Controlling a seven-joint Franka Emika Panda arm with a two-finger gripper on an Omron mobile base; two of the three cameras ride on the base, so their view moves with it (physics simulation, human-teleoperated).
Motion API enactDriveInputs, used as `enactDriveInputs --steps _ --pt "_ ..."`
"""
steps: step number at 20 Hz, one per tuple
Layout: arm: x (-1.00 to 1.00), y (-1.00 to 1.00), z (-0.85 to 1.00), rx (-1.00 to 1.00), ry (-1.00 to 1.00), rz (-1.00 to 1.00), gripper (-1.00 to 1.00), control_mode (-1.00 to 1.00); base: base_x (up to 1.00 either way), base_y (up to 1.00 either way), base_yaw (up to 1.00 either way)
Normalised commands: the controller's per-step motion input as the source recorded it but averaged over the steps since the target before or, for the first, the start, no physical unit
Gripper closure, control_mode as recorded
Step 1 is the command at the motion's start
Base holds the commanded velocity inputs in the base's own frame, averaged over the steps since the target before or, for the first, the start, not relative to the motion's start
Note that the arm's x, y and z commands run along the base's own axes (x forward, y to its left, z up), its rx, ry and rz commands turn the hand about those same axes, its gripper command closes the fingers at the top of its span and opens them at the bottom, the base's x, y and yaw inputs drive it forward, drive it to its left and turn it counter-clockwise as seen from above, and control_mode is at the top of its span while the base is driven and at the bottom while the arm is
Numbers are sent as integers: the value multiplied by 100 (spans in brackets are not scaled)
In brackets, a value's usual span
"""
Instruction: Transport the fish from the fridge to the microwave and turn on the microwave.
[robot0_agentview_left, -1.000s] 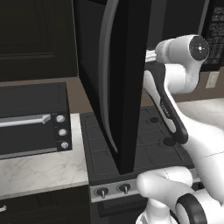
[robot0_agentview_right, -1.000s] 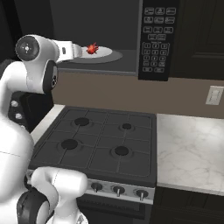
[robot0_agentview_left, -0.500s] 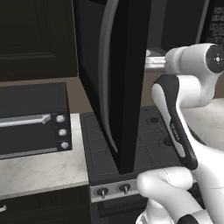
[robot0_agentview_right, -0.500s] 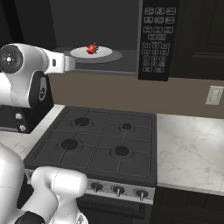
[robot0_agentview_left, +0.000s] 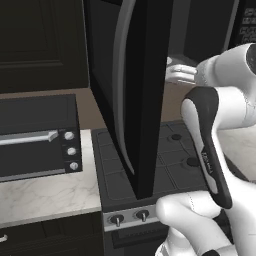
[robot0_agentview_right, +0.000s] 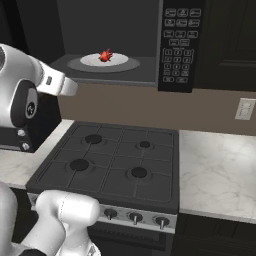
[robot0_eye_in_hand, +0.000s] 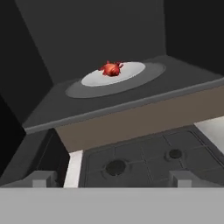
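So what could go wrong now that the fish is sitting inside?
1. The microwave door hangs wide open over the stove. The arm might bump it while swinging round to shut it.
2. The fish lies near the centre of its white plate, but a hard slam might still jolt it off.
3. The open gripper is far from the keypad, so it could press a wrong button.

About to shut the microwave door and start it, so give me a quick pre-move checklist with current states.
1. fish on the white plate inside the microwave: ok.
2. gripper open, holding nothing: ok.
3. Gripper outside the cavity, above the stove: ok.
4. microwave door shut: not ok, it stands open.
5. keypad unobstructed: ok.
6. Microwave running: no.
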Motion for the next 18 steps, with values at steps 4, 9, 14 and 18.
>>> enactDriveInputs --steps 4,9,14,18 --pt "-52 0 0 19 22 -4 -100 -100 0 0 0" --pt "-52 0 -3 13 12 0 -100 -100 0 0 0" --pt "-52 0 -7 14 4 1 -100 -100 0 0 0" --pt "-47 0 -3 18 4 3 -100 -100 0 0 0"
